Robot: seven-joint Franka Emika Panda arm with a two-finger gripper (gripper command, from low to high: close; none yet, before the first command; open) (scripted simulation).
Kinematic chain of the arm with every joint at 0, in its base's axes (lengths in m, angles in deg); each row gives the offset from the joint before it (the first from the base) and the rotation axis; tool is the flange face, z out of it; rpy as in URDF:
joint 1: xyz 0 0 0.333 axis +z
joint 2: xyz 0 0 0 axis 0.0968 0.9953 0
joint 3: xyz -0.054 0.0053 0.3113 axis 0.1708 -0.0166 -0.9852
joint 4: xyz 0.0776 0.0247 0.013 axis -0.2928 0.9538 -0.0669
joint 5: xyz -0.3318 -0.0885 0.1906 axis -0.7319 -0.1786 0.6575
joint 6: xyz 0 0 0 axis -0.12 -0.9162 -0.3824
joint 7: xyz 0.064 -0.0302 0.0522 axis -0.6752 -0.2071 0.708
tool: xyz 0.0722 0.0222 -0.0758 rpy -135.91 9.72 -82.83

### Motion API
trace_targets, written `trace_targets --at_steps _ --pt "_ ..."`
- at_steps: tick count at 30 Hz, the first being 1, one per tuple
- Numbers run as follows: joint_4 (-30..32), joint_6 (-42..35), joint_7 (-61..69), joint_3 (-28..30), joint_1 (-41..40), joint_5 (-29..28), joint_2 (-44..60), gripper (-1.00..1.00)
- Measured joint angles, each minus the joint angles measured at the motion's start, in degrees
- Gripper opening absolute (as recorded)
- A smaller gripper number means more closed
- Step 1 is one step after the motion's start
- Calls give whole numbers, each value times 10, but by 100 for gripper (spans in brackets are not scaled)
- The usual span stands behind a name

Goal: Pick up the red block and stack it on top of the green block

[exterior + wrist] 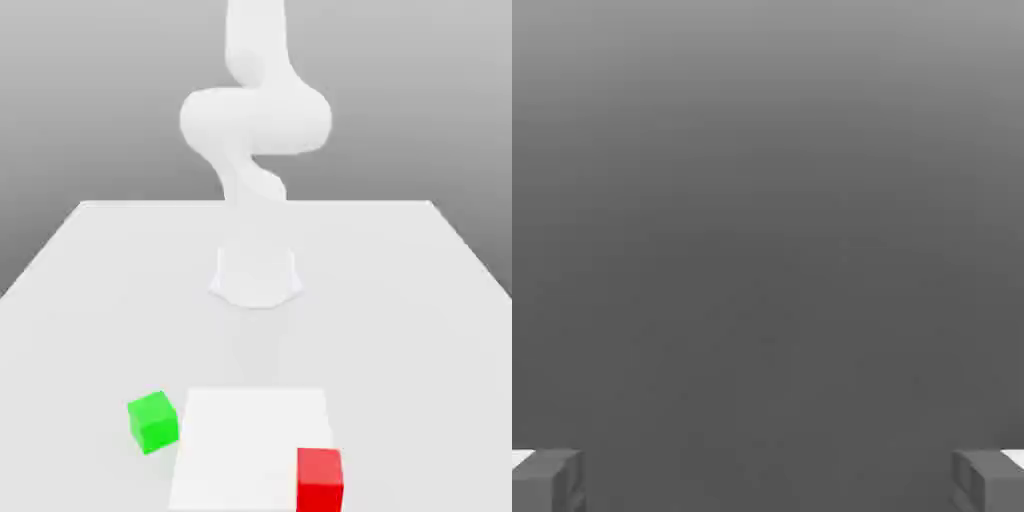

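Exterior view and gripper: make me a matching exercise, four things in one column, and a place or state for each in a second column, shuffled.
Column one
1. Red block
2. Green block
3. Gripper
4. White panel

Column two
A. Fingers wide apart, nothing between them
B. Lies flat on the tabletop, between the two blocks
C. Nearest the exterior view's bottom edge, toward its right
D. Off to the exterior view's left, set at an angle

Pairs: 1-C, 2-D, 3-A, 4-B

Pale, wide tabletop [400,330]; behind it, plain grey backdrop [100,110], darker lower down.
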State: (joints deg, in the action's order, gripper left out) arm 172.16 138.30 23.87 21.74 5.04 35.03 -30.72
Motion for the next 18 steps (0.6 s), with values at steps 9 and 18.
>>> trace_targets --at_steps 9,18 --pt "26 68 -52 -38 -14 -24 191 0" --pt "52 134 -100 -58 -9 -45 378 0"
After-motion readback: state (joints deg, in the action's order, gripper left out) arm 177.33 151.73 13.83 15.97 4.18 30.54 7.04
